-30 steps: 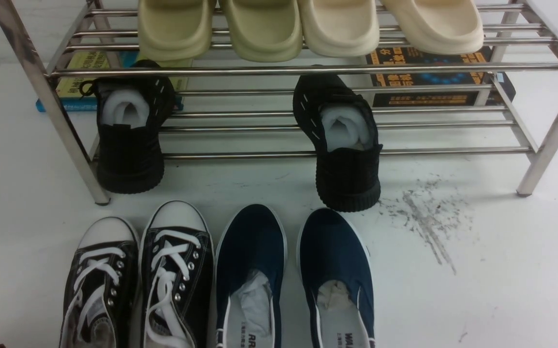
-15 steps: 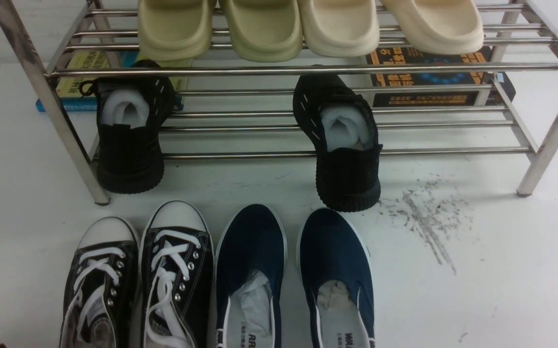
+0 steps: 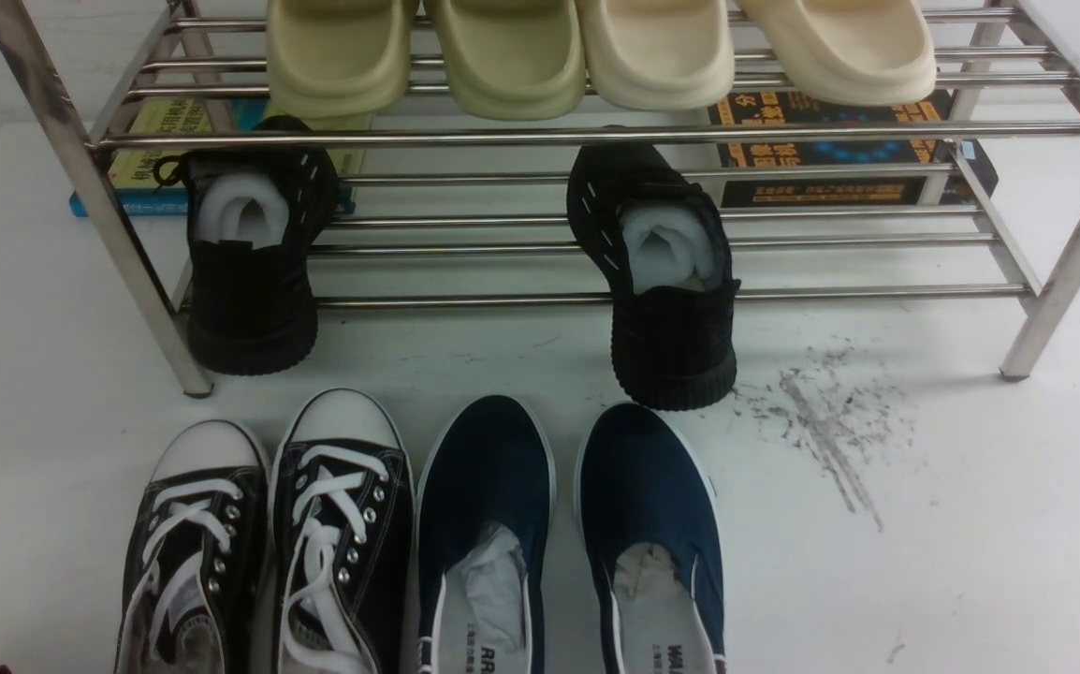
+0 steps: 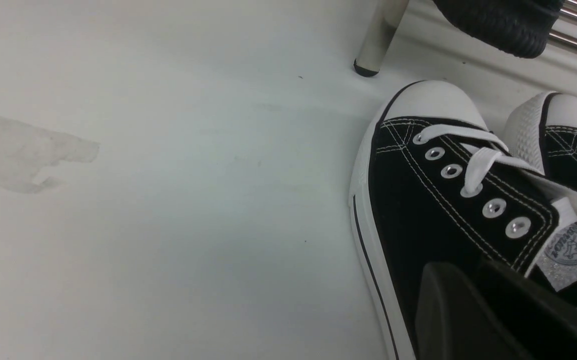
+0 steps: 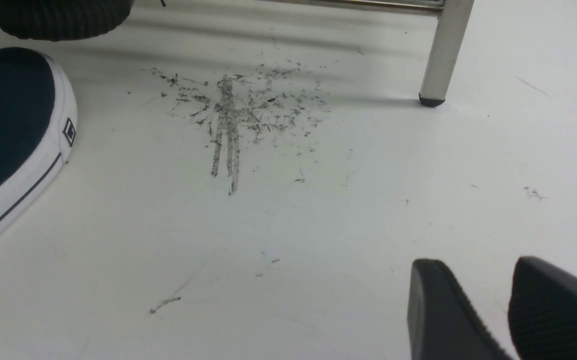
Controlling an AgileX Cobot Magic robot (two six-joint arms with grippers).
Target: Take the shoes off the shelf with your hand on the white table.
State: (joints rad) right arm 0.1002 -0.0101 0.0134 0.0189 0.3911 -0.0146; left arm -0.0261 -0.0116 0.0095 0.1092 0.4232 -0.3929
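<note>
Standing toe-first toward the shelf (image 3: 81, 178), the shoes (image 3: 269, 534) already rest side by side on the white surface (image 3: 970, 524), just beside a pair of navy slip-ons (image 3: 568, 534); judging from that neat row, they are set down where the task wants them. Two black knit slip-ons (image 3: 671, 290) hang off the lower rods, and pale slides (image 3: 596, 51) sit on the upper tier.

Neither arm appears in the front view. Only the left wrist view shows the left claw (image 4: 473, 305) low over the nearer sneaker's side, its jaws a little apart; whether they pinch the canvas I cannot tell. The right wrist view alone shows the right claw (image 5: 486, 310), slightly open and empty over bare surface near the grey scuff marks (image 5: 238, 110).
</note>
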